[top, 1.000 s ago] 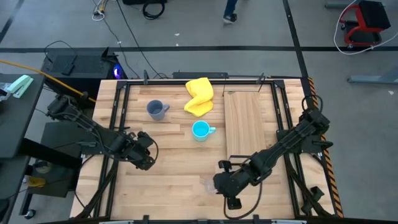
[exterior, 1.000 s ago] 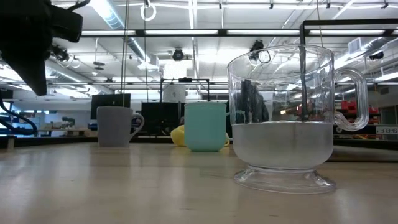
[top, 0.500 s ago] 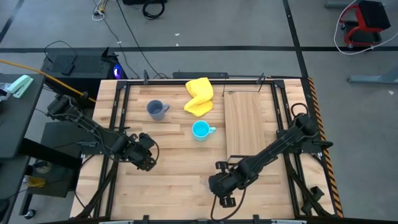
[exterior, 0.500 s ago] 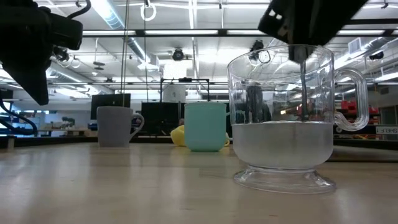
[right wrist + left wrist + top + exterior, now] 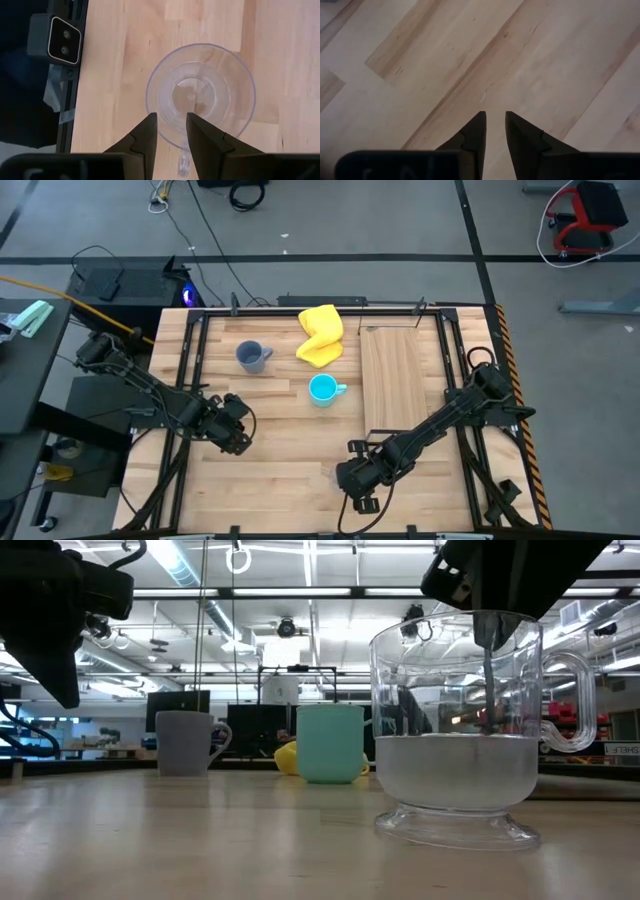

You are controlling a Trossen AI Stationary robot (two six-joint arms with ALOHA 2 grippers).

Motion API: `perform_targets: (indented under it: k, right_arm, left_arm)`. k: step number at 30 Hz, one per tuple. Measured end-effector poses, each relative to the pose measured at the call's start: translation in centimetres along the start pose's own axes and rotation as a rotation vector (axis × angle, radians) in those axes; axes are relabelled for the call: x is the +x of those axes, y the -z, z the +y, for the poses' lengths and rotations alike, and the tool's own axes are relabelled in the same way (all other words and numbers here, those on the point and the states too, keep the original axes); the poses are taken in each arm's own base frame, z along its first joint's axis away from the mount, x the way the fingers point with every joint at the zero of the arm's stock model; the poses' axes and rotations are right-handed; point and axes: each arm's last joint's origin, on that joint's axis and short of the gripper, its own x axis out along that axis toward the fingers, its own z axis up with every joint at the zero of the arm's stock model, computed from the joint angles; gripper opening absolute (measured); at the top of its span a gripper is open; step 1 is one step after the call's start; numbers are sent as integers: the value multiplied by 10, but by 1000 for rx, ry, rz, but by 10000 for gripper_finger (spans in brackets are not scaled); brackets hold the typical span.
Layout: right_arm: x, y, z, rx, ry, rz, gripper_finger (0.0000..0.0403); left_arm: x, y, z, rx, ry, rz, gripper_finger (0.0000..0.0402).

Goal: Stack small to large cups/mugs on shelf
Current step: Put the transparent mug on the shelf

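glass cup (image 5: 201,95): 1 | mugs (image 5: 251,356) (image 5: 323,389): 2 | yellow cloth (image 5: 321,335): 1 | shelf (image 5: 394,380): 1

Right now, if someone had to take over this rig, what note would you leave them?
Right claw: open, directly above the clear glass cup at the table's near edge, fingers straddling the rim by its handle, nothing gripped.
Left claw: fingers slightly apart, empty, over bare table on the left side.
Cyan mug: mid-table.
Grey-blue mug: farther back, to the left.
Shelf: right of the mugs, nothing on it.
Done: nothing stacked.
Left: grip the glass cup, then get all three stacked on the shelf.
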Motion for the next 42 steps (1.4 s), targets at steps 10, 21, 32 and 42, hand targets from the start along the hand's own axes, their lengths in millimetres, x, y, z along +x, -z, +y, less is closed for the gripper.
perform_targets:
  k: [10, 21, 32, 42]
  right_arm:
    - [1, 5, 9, -27, -11, 2, 112]
    - [3, 4, 7, -41, -7, 5, 112]
    - [17, 7, 6, -45, 13, 41, 112]
    - [19, 5, 4, -26, 19, 35, 106]
  left_arm:
    - [0, 0, 0, 0, -1, 0, 84]
    - [0, 0, 0, -3, 1, -1, 83]
    - [0, 0, 0, -2, 1, -1, 79]
    - [0, 0, 0, 10, -1, -7, 84]
